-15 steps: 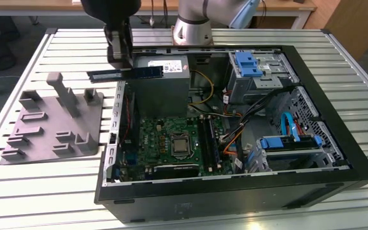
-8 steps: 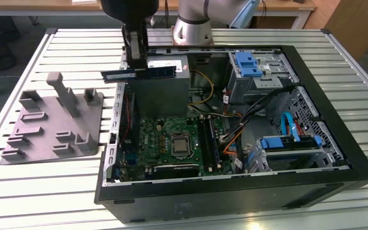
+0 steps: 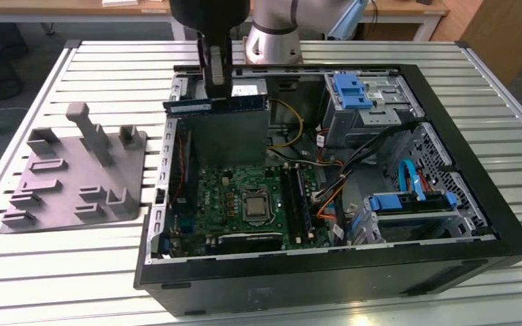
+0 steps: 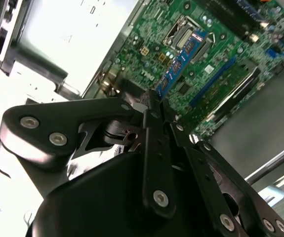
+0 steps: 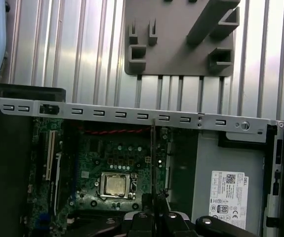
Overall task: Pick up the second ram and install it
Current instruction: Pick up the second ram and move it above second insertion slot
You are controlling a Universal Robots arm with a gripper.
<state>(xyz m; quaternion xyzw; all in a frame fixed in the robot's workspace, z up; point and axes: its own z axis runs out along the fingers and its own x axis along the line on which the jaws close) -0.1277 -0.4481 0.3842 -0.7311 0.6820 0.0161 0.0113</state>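
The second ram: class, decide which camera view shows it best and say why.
The exterior view: the second ram shows its whole length side-on, held by the hand above the case. The second wrist view foreshortens it; the first wrist view shows it edge-on.

**Motherboard (image 3: 220, 193) open above, crowded at two edges**

Its face lies open from above. At its far edge in the exterior view the power supply (image 3: 225, 139) stands tall, and the gripper (image 3: 217, 85), clamped on the second ram (image 3: 188, 106), hangs over that box. At the edge toward the exterior view's right, cables (image 3: 352, 170) and drive cages (image 3: 370, 102) crowd in.
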